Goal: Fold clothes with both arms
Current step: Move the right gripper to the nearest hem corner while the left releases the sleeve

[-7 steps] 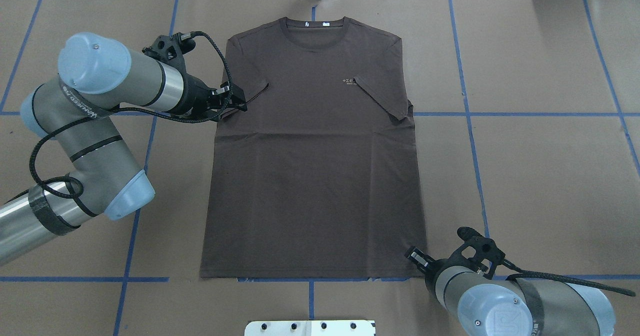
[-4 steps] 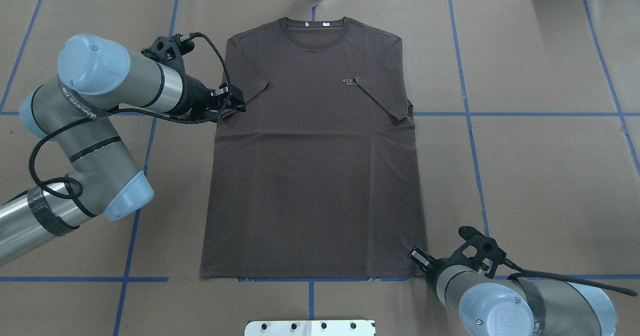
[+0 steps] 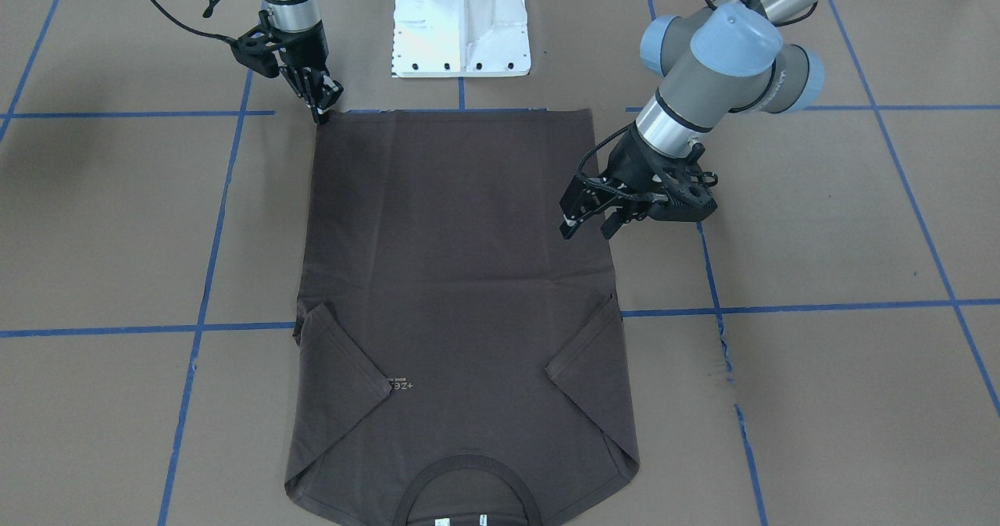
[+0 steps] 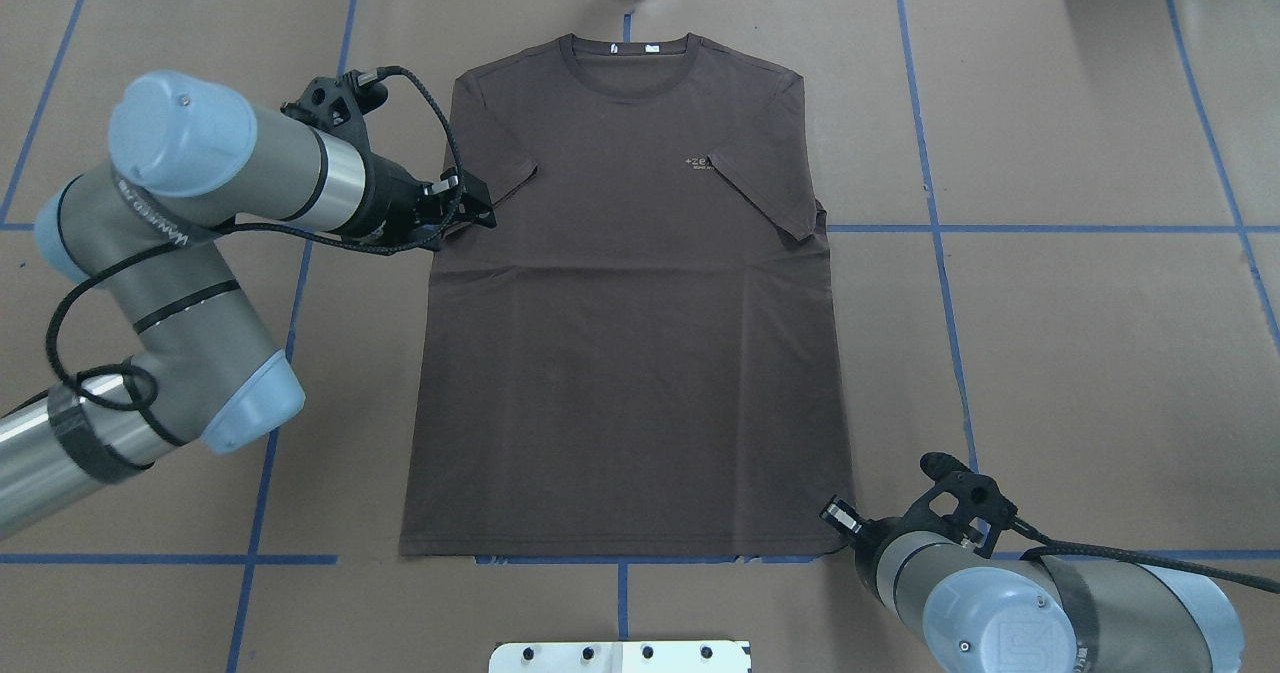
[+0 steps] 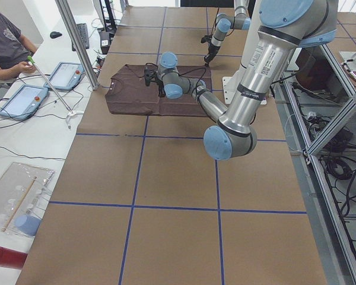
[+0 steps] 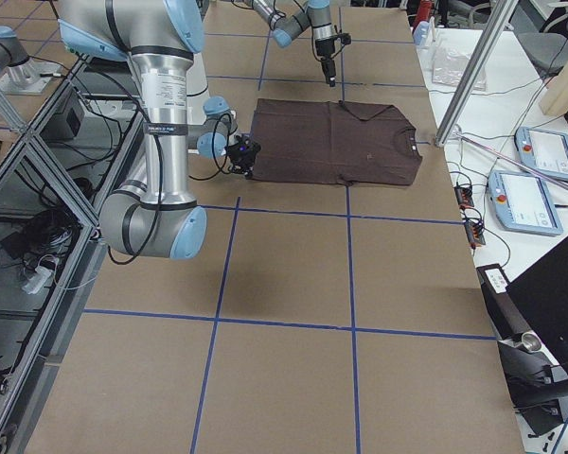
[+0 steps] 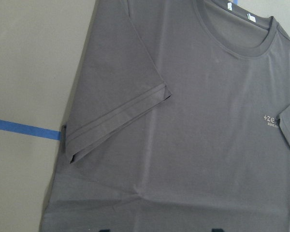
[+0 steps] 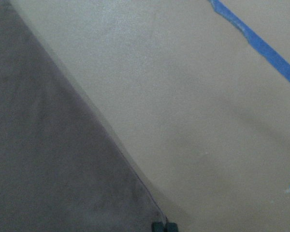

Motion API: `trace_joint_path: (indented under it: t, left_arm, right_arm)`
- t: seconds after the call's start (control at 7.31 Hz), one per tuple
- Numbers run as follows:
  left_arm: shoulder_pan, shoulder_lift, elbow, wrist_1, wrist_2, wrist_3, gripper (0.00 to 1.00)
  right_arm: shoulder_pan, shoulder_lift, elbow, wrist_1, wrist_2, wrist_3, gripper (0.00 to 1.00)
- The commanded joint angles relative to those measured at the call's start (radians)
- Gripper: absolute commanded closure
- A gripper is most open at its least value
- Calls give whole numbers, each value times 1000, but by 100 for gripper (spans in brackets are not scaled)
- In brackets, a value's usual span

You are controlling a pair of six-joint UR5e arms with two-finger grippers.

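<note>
T-shirt (image 4: 630, 353) lies flat mid-table, its long axis running from collar at 12 o'clock to hem at 6. Your right gripper (image 3: 321, 112) has its fingers pressed together on the 5 o'clock hem corner, but you can't tell if cloth is pinched. Your left gripper (image 3: 586, 230) hovers at 10 o'clock by the sleeve (image 4: 492, 158), spread wide and empty.

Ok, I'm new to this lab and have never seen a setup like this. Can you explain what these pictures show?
The machine is two jointed robot arms, the left arm and the right arm, at a paper-covered table marked with blue tape. One picture looks down from behind the robot, one faces it from across the table, two look along the table from its ends, and two come from cameras on the wrists. A dark brown T-shirt lies flat with its sleeves folded inward. The left gripper is open over the shirt's side edge and holds nothing. The right gripper has its fingers together at a hem corner. I cannot tell whether they pinch the cloth.
</note>
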Motion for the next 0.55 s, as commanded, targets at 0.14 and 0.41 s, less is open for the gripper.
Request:
trace_joint_path:
  t: [0.14,0.41]
  left_arm:
    - [260,227,-357,216,287,-157,25]
    - [452,299,-364,262,485,-317,29]
  right_arm:
    - [19,1,52,-52,53,-3,100]
    - [22,6,52,-52,53,-5,100]
